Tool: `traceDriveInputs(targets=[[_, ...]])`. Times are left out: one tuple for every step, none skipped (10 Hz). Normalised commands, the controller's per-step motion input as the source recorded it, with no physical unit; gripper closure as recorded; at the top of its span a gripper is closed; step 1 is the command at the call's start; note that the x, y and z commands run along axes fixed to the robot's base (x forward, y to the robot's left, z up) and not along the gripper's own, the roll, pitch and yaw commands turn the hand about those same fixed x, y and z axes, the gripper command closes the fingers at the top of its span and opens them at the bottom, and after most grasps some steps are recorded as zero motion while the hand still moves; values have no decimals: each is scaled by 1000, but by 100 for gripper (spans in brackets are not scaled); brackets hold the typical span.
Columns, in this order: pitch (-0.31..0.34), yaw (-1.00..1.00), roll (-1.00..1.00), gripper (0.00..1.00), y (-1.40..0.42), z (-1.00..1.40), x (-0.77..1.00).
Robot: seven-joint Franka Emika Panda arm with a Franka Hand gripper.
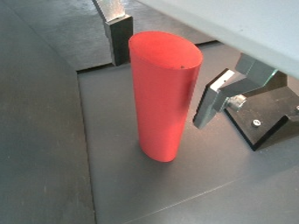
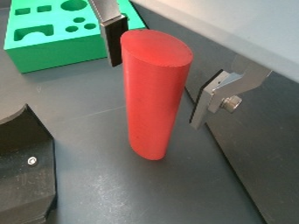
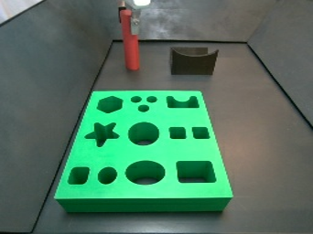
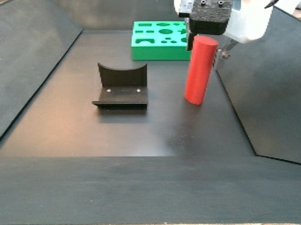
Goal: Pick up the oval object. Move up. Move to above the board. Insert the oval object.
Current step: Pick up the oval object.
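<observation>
Dark grey floor (image 4: 129, 132) with sloped grey walls makes up the work area. On it the peg (image 4: 201, 69) stands upright, its flat oval top (image 1: 165, 51) bare and its base on the floor (image 2: 149, 149). The gripper (image 1: 167, 63) sits around the peg's upper part with the jaws spread: in both wrist views one silver finger (image 1: 118, 19) (image 2: 111, 26) stands off one side of the peg and the other (image 1: 218, 98) (image 2: 215, 94) off the opposite side, a gap showing between the right-hand plate and the red surface, so nothing is clamped. In a side view the gripper (image 4: 213, 28) hangs right over the peg's top; in the other side picture the gripper (image 3: 131, 7) is mostly cut off at the frame edge, with the peg (image 3: 128, 44) below it.

Beyond one finger lies the board (image 2: 49, 33), flat on the floor and well apart from the peg. Its cut-outs, among them a hexagon, a star (image 3: 104, 133), circles, squares and an oval (image 3: 109, 174), all look empty.

Off to the gripper's side stands the fixture (image 4: 119, 86), a dark bracket on a base plate, apart from both peg and board (image 4: 159, 40); its corner shows in a wrist view (image 2: 24, 175).
</observation>
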Motion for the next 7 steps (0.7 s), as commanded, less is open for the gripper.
traceDriveInputs(targets=[[-94, 243, -109, 0, 86, -154, 129], [-43, 26, -50, 0, 14, -14, 0], [0, 94, 0, 0, 0, 0, 0], [0, 0, 0, 0, 0, 0, 43], [-26, 180, 27, 0, -3, -117, 0], [-59, 449, 0, 0, 0, -131, 0], [-67, 429, 0, 0, 0, -40, 0]])
